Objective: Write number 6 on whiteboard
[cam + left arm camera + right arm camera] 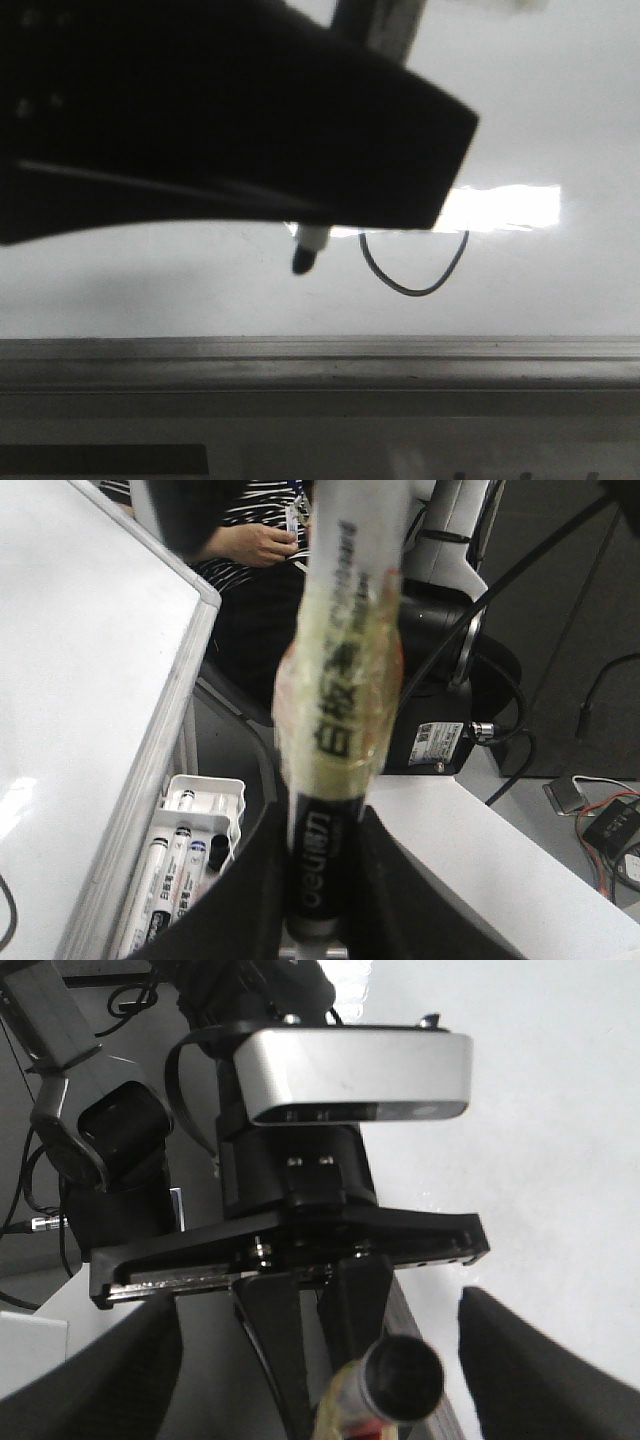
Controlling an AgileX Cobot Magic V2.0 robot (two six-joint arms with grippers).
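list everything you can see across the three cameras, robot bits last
whiteboard: one, glossy white with grey edge strip, fills the front view
marker line: one, thin black curve, on the board right of the pen tip
marker: one, black and white with yellowish tape round its barrel, held in the left gripper, black tip close to the board
spare markers: several, white with dark caps, in a white tray beside the board
person: one, striped top, behind the board
left gripper: one, black, shut on the marker
right gripper: one, black fingers at the frame's lower corners, apart
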